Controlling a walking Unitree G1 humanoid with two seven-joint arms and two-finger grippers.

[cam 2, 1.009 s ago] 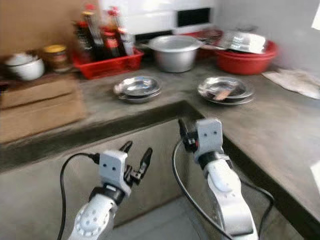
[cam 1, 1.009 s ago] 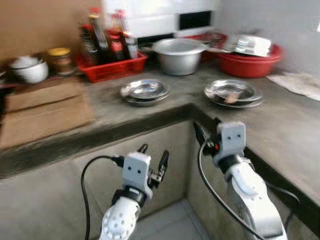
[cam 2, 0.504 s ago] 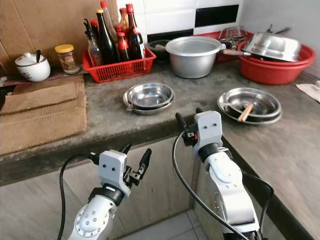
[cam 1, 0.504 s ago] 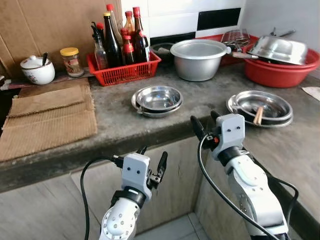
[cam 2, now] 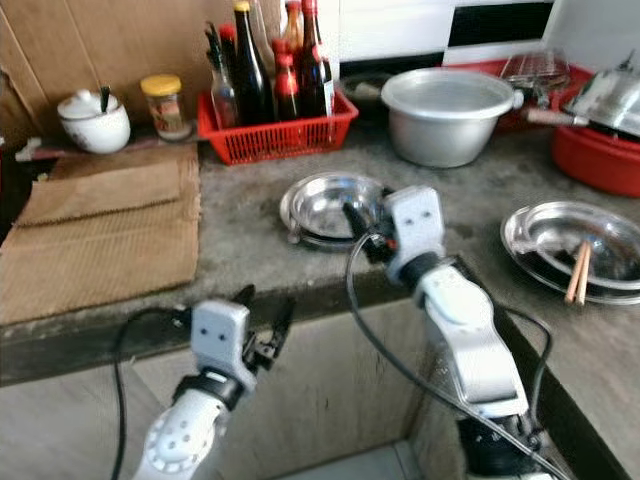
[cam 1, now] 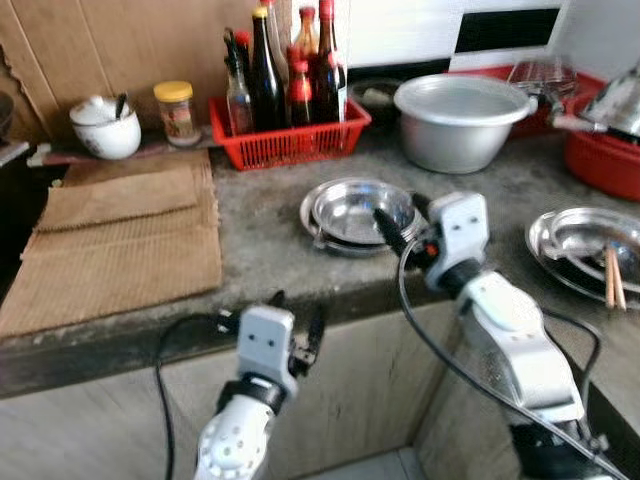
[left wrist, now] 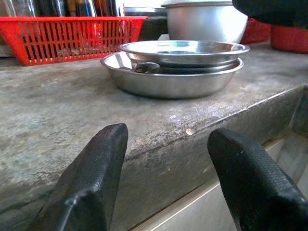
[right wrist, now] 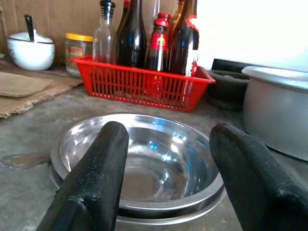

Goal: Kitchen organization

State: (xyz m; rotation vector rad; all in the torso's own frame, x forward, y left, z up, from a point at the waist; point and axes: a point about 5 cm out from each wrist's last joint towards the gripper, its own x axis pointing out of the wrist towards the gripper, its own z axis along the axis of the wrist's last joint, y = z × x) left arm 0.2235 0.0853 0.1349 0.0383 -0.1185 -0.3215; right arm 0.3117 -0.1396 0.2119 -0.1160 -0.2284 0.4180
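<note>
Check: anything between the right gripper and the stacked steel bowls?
Nothing visible. The right gripper is open at the counter edge, aimed straight at the stacked steel bowls; the red basket sits behind them.

Inventory, placed relative to the red basket (cam 2: 277, 125):

- Red basket: one.
- Bottles (cam 2: 249, 70) standing in it: about six; exact count unclear where they overlap.
- Lidded jar (cam 2: 163, 105), just left of it: one.
- White lidded pot (cam 2: 94, 121), further left: one.
- Stacked steel bowls (cam 2: 330, 207), in front: two.
- Aluminium pot (cam 2: 449, 114), to the right: one.
- Steel dishes (cam 2: 572, 249), far right: two, stacked, holding two chopsticks (cam 2: 577, 272).
- Red basin (cam 2: 601, 155), far right: one.
- Cardboard sheets (cam 2: 105, 230), front left: two.
</note>
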